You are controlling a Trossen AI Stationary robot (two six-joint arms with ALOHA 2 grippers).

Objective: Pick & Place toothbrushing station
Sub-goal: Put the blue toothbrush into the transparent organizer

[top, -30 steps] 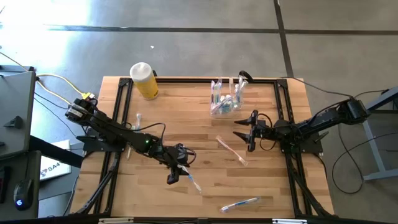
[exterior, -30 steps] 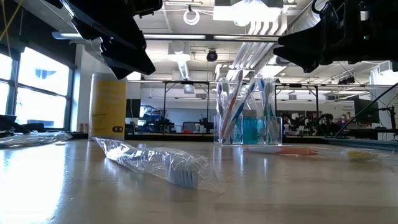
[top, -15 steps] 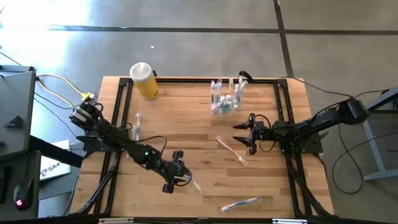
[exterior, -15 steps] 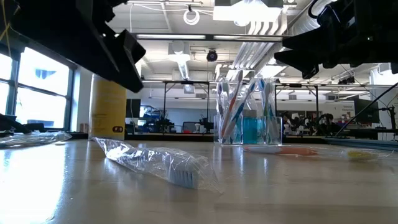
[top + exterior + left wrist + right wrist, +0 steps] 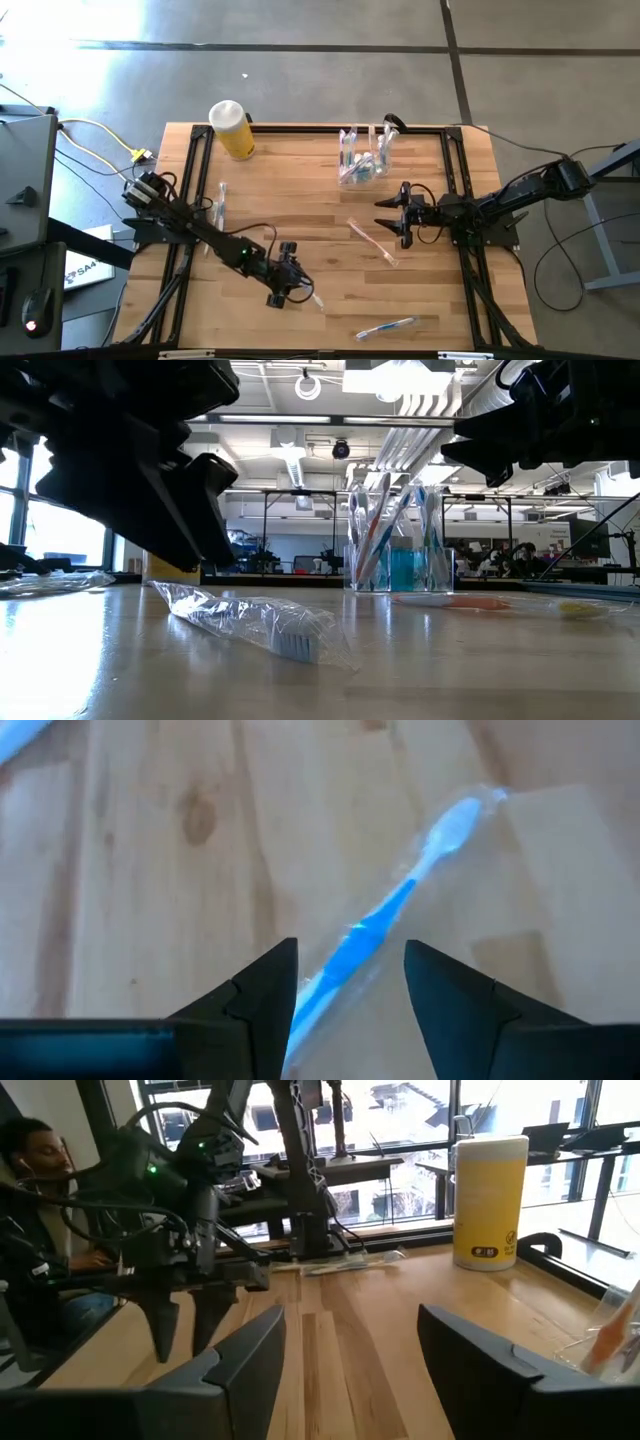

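Note:
A blue toothbrush in a clear wrapper (image 5: 392, 912) lies flat on the wooden table near its near edge, and also shows in the high view (image 5: 313, 296). My left gripper (image 5: 350, 952) is open low over it, one finger on either side of the handle; I see no touch. It also shows in the high view (image 5: 288, 288). My right gripper (image 5: 386, 212) is open and empty above the table, near the clear cup (image 5: 362, 158) that holds several toothbrushes upright. A pink wrapped toothbrush (image 5: 372, 242) lies in front of the right gripper.
A yellow cylinder with a white top (image 5: 232, 128) stands at the far left. Another wrapped toothbrush (image 5: 219, 200) lies at the left, and a teal one (image 5: 385, 328) by the near edge. A black frame (image 5: 196, 170) borders the table. A person sits beyond the table (image 5: 40, 1170).
My left gripper has gone down and a little toward the table's near edge, onto the wrapped blue toothbrush, and its arm now fills the left of the low view. The toothbrush has stayed where it was.

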